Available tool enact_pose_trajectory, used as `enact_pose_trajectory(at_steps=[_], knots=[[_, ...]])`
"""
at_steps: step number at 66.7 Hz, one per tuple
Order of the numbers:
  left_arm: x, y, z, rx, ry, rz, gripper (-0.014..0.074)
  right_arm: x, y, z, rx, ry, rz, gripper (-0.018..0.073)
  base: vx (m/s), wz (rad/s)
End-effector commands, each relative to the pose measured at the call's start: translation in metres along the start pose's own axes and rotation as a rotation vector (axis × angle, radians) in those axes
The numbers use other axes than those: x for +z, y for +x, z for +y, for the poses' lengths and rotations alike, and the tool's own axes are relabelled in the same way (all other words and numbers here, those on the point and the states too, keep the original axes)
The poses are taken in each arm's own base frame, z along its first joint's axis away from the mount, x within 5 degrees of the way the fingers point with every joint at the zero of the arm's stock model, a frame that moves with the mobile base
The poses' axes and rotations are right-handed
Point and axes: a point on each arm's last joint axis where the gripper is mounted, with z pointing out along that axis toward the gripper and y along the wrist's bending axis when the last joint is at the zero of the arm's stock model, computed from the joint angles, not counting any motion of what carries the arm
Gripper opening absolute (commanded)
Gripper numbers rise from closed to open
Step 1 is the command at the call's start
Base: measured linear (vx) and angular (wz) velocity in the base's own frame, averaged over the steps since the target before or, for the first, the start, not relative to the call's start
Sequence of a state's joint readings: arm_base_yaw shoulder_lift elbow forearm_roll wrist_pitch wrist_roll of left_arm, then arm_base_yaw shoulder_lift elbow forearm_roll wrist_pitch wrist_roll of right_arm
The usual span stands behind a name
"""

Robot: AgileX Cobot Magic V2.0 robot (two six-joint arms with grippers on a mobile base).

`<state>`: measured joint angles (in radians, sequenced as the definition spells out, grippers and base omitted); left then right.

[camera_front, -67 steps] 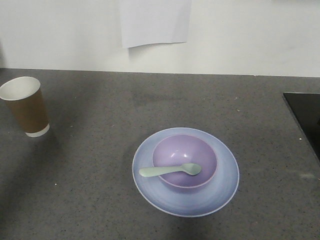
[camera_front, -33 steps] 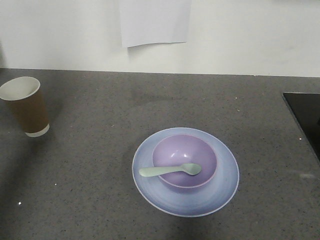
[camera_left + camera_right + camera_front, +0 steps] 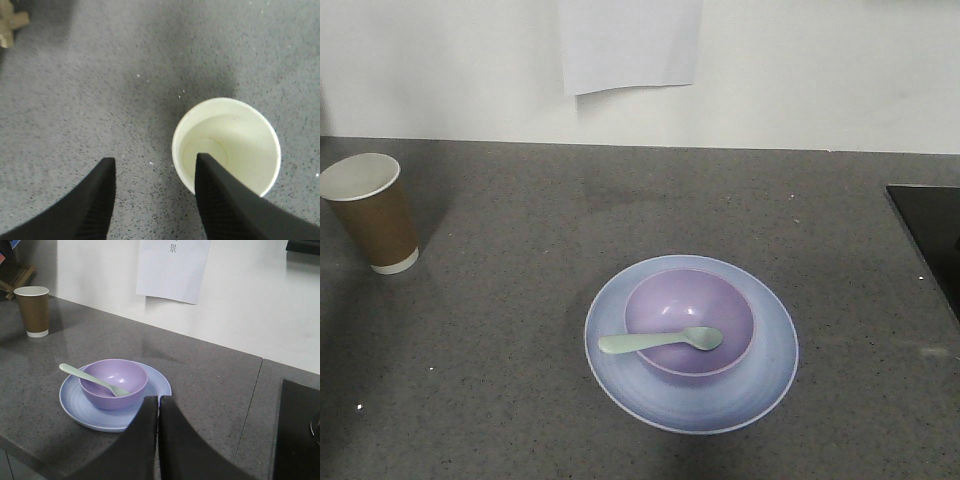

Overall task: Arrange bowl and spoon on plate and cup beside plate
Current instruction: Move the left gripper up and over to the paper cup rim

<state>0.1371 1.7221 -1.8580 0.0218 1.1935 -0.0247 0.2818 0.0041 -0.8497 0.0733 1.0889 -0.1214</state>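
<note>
Brown paper cup (image 3: 370,213) now stands upright, not yet grasped, well left of the plate (image 3: 765,385); left fingers (image 3: 97,200) wide, right fingers (image 3: 145,440) closed empty

Open counter (image 3: 520,330) between cup (image 3: 372,212) at left edge and plate (image 3: 691,343) near front edge; black panel (image 3: 930,240) blocking right edge.

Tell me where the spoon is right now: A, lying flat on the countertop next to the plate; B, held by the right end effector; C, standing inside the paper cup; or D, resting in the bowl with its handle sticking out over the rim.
D: the spoon has its scoop inside the bowl and its handle over the rim, above the plate.
</note>
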Motion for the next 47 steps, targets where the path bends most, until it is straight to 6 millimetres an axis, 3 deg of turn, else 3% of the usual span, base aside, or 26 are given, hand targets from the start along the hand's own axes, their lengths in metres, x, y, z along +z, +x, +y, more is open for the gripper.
enact_pose_trajectory(at_steps=[1, 47], knots=[[-0.014, -0.007, -0.001, -0.005, 0.020, -0.079, 0.0368, 0.005, -0.012, -0.001, -0.004, 0.003, -0.042, -0.0006, 0.00, 0.00], [0.065, -0.006, -0.007, -0.023, 0.071, 0.086, 0.0368, 0.005, -0.010, -0.001, 0.001, 0.001, -0.029, -0.0006, 0.00, 0.00]])
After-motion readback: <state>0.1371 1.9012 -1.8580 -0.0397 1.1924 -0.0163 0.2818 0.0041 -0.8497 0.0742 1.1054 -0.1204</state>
